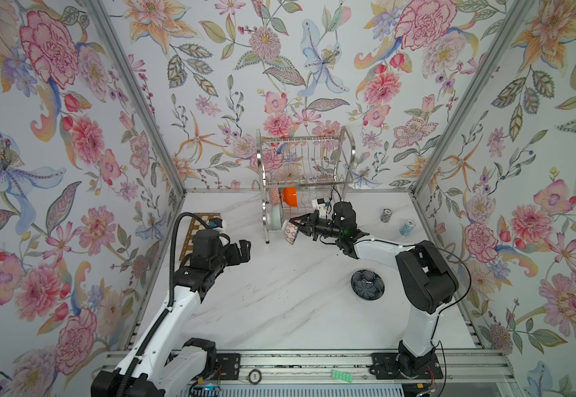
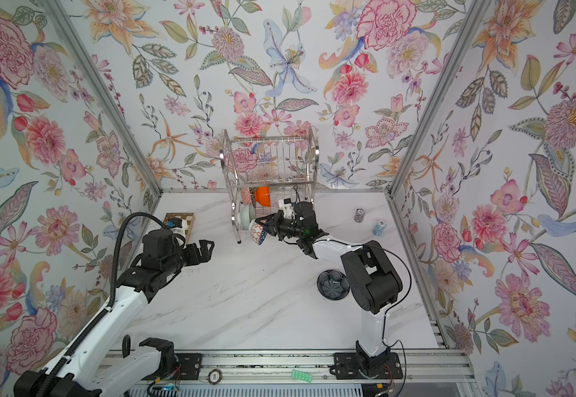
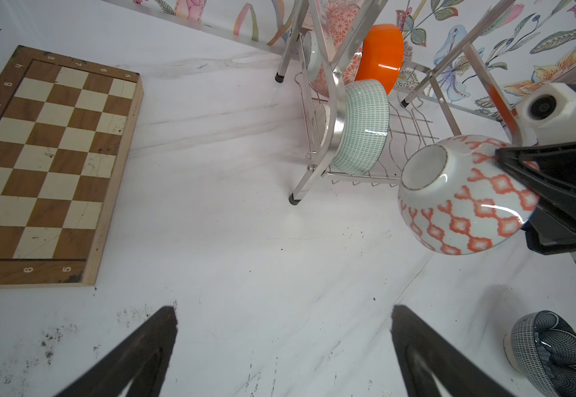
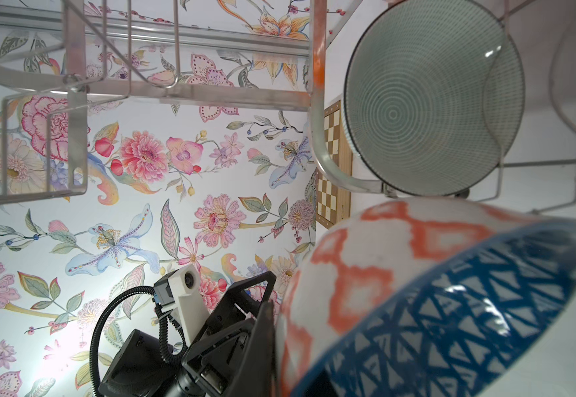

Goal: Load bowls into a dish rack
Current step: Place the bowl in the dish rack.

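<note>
Nearby, at 3 o'clock on the tabletop (image 1: 279,309), the navy bowl (image 1: 367,284) sits upright, not yet loaded. Left jaws are spread and empty at 9 o'clock; we judge them parked clear. Right jaws pinch the lattice bowl (image 1: 291,234) by its rim, tipped on edge to suit the slots, at 6 o'clock of the dish rack (image 1: 258,161). Beyond, the mint bowl (image 1: 276,217) and orange bowl (image 1: 290,196) stand edgewise on the lower tier.
</note>
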Robot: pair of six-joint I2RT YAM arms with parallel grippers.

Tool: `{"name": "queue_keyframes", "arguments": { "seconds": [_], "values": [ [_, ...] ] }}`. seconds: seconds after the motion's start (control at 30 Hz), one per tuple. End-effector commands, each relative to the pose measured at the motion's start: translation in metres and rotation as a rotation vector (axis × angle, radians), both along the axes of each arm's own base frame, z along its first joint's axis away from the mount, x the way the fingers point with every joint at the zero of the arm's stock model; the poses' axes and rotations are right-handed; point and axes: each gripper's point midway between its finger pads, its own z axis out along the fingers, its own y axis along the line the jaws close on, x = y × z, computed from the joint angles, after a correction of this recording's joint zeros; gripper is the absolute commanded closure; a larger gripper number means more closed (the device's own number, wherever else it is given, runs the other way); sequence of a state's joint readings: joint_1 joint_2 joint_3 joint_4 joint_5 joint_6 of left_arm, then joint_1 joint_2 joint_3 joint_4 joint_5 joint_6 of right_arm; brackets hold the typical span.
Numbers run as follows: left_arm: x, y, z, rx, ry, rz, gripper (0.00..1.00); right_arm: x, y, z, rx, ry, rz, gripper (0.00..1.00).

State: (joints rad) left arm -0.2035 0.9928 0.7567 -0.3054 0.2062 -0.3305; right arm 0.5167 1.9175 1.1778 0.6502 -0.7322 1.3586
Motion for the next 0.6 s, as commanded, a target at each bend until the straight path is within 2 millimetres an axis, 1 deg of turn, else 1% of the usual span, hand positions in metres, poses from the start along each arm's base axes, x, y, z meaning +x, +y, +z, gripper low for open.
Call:
{"name": "queue_keyframes", "arguments": {
  "seconds": [0.0,0.07,0.33,0.57],
  "values": [
    [-0.004,-0.005,-0.001,0.002,-0.001,-0.026,0.01,0.009,-0.001,0.040,0.073,-0.110,0.036,1.00],
    [-0.004,-0.006,-0.002,0.003,0.002,-0.029,0.01,0.015,-0.003,0.039,0.075,-0.109,0.038,1.00],
    [-0.004,-0.006,-0.003,0.005,0.007,-0.029,0.01,0.031,-0.001,0.040,0.084,-0.119,0.068,1.00],
    [-0.004,-0.006,-0.005,0.007,0.015,-0.028,0.01,0.046,0.000,0.034,0.085,-0.127,0.098,1.00]
  ]
}}
